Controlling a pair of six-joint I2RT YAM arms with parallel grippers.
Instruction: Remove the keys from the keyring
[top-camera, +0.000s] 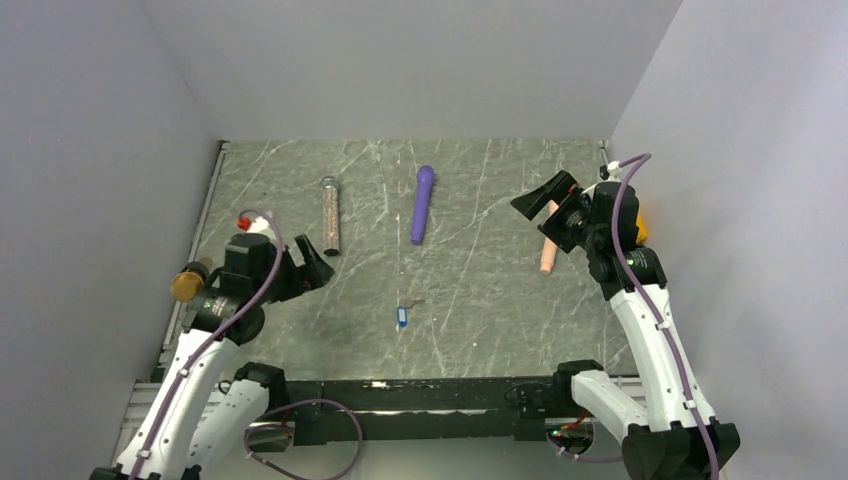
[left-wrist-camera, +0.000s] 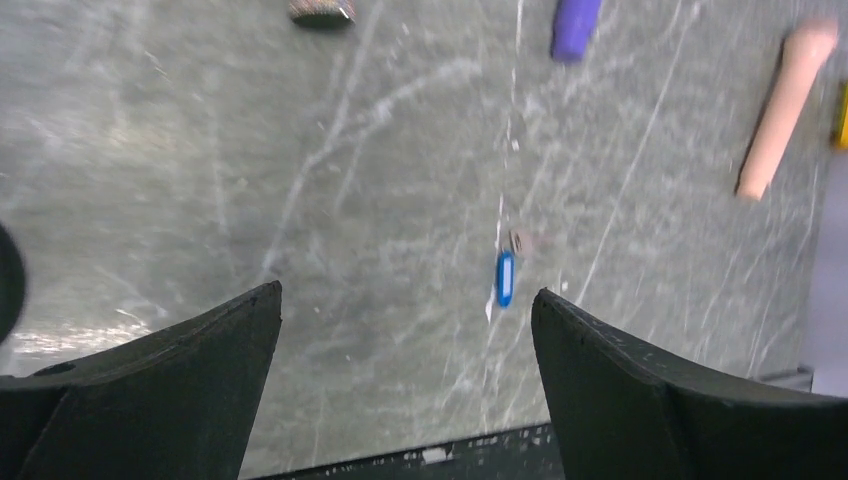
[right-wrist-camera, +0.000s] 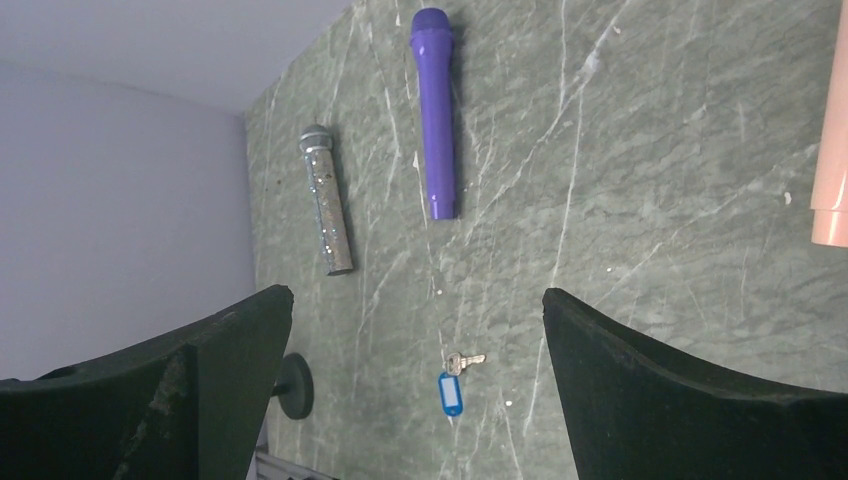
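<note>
1. A green marbled table (top-camera: 500, 320) is seen from above, with two robot arms bolted at its near edge
2. The keyring (top-camera: 402, 317), a small blue oblong plastic tag, lies flat on the near half of the table, roughly midway between the arms and well apart from both
3. The keys (right-wrist-camera: 465, 360) show as one tiny silver-grey piece at the tag's far end, touching it; how many there are cannot be told
4. The left gripper (top-camera: 312, 262) hangs over the table's left side, jaws spread wide, holding nothing
5. The right gripper (top-camera: 540, 212) hangs at the far right near a peach cylinder (top-camera: 548, 255), jaws spread wide and empty
6. A purple wand (top-camera: 423, 204) and a glittery microphone (top-camera: 329, 215) lie further back
</note>
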